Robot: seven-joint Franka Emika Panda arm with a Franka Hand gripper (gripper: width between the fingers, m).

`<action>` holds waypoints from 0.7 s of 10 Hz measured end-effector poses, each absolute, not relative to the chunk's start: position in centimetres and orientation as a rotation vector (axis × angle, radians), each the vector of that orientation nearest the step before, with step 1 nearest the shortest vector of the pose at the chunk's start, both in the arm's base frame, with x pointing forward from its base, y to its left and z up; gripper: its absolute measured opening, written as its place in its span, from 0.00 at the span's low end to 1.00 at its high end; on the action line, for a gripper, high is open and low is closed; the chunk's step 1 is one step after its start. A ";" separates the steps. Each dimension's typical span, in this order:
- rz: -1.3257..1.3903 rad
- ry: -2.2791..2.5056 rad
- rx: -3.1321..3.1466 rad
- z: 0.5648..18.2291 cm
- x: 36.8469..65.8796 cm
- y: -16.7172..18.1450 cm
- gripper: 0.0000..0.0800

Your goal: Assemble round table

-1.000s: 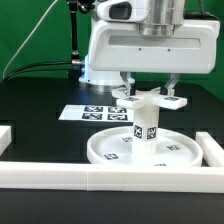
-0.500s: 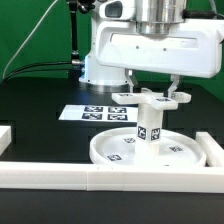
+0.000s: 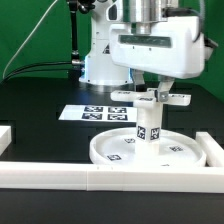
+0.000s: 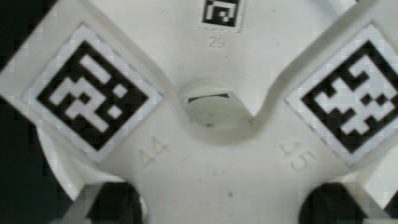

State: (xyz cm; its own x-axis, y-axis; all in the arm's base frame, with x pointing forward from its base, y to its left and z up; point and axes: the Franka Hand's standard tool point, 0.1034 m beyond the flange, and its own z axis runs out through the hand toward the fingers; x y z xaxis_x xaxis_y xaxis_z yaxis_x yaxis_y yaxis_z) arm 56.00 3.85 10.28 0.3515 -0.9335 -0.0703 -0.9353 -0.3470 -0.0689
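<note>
Parts of the round table are seen stacked at the middle of the black table [image 3: 40,110] in the exterior view. The large rimmed round disc [image 3: 105,152] lies flat, rim upward like a shallow dish, and within that rim the short cylinder post [image 3: 147,124] stands upright, a square tag showing on its side. Further tags are seen on the floor of the disc beside the post. The four-armed cross piece [image 3: 150,98] sits level on top of the post, its arms spread out to both sides.

The gripper [image 3: 154,90] is positioned directly above the cross piece, pointing straight down. Its fingers are fairly wide apart and appear to be clamped on the cross piece near its centre, although the contact itself is partly hidden by the arms. In the wrist view the cross piece [image 4: 205,120] fills the picture: two tagged arms spread apart, a round central hub is seen between them, and the two dark fingertips [image 4: 112,200] are visible at either side of the part.

The marker board [image 3: 92,113] lies flat behind the disc, toward the exterior view's left. Long white rails [image 3: 100,178] border the work area in front of the disc and at both sides.
</note>
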 end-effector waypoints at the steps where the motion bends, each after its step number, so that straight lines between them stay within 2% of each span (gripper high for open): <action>1: 0.041 1.853 -2.404 10.3 56.0 3.8 0.55; 7: 0.073 2.202 -2.084 10.2 56.1 4.0 0.55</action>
